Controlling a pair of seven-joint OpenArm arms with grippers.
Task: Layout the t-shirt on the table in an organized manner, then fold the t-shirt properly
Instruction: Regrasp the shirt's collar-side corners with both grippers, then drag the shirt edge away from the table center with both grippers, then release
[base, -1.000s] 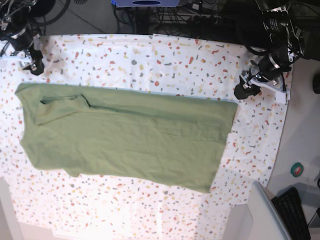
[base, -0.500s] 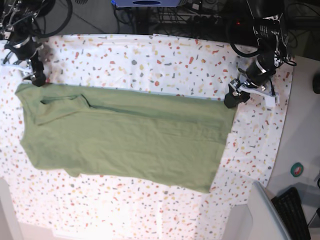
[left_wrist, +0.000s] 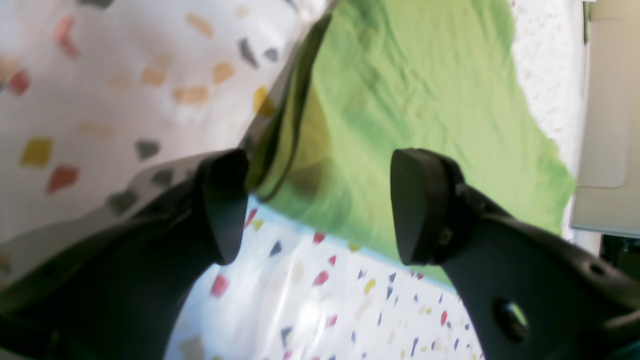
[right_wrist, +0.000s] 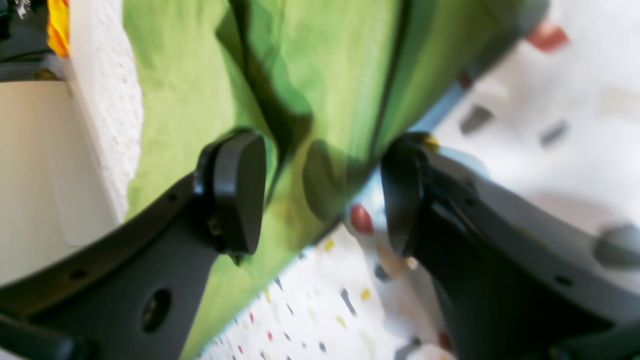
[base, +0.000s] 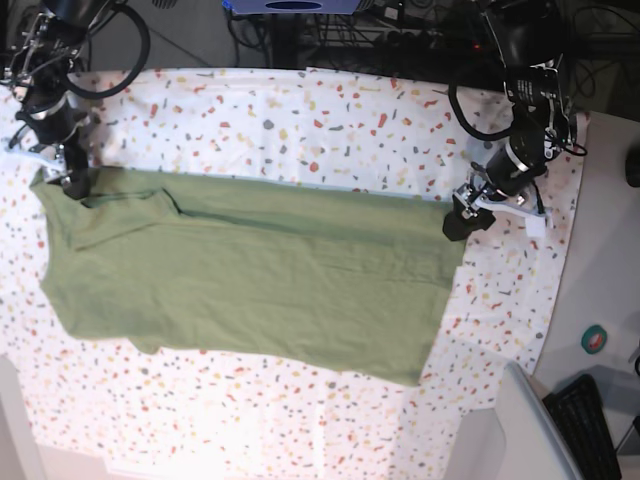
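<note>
- Two grippers are placed at the far corners of the t-shirt (base: 250, 275), which is spread lengthwise across the middle of the table (base: 330, 110) in the base view, one sleeve already turned in at the left of the frame.
- The left gripper (base: 457, 222) is seen at the right of the base view, at the shirt's upper right corner; in the left wrist view its jaws are parted fairly wide, with the folded edge of the shirt (left_wrist: 410, 90) running up between them and nothing yet pinched.
- The right gripper (base: 72, 185) is seen at the upper left of the base view, on the shirt's upper left corner; in the right wrist view its fingers (right_wrist: 237, 192) are spread wide, one over the green cloth and the other at the cloth's edge — no grip is shown.
- The laying-out is judged done, or nearly so, since the cloth lies flat with only light wrinkles; the step in hand is taken to be the grasp of the far long edge, ahead of a lengthwise fold.
- The next move — as a judgement only — calls for both sets of jaws to be lowered over the edge and closed on it together, so that the edge can be lifted evenly and carried toward the bottom of the base frame.
- Care would be needed that the speckled table cloth is not caught along with the shirt.
</note>
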